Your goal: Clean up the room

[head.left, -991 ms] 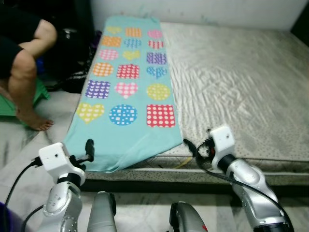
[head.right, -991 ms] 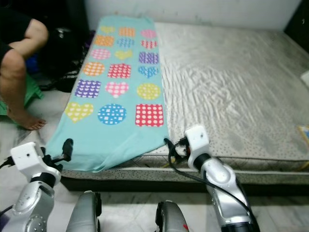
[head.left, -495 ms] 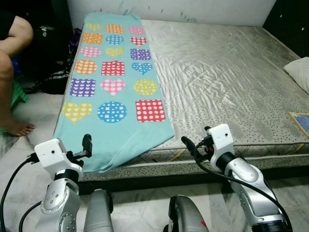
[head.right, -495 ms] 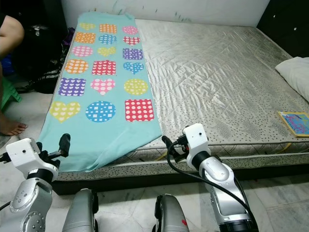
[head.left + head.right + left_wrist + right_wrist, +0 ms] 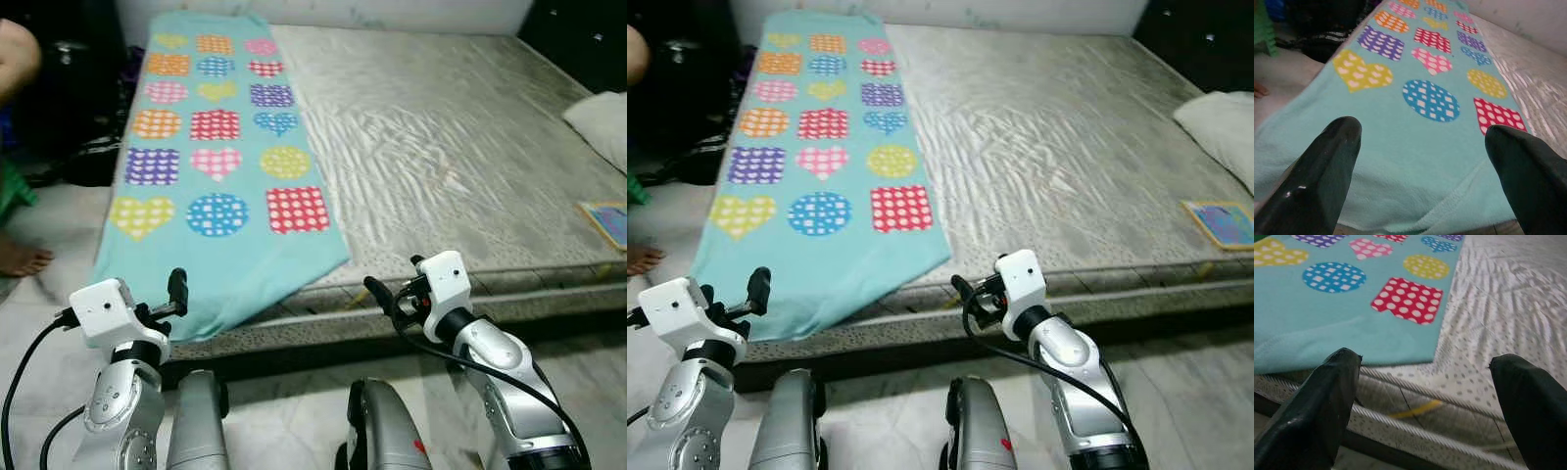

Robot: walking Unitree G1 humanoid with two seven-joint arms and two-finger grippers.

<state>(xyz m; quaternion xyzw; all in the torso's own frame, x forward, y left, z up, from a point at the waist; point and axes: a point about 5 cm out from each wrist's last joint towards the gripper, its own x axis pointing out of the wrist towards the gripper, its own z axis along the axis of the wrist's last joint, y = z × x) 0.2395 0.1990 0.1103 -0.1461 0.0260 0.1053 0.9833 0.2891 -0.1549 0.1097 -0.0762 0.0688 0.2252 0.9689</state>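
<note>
Left eye view: a long turquoise fleece blanket printed with dotted hearts, circles and squares (image 5: 220, 166) lies flat along the left side of a bare grey patterned mattress (image 5: 460, 147). Its long axis runs from the near edge of the bed away toward the far wall, and its near end tapers to a skewed point that hangs over the mattress edge toward the pale marble floor (image 5: 39, 313). The left gripper (image 5: 1425, 161) hovers just in front of that drooping near end, its two black fingers (image 5: 1322, 171) spread wide with nothing between them. The right gripper (image 5: 1425, 396) is held near the mattress edge beside the blanket's near right corner, its fingers (image 5: 1317, 406) likewise wide apart and holding nothing. A white pillow (image 5: 1220, 122) and a small flat colourful book (image 5: 1222, 222) rest at the right side of the mattress. A person's bare foot (image 5: 22, 260) stands on the floor at the left, well apart from the grippers.
</note>
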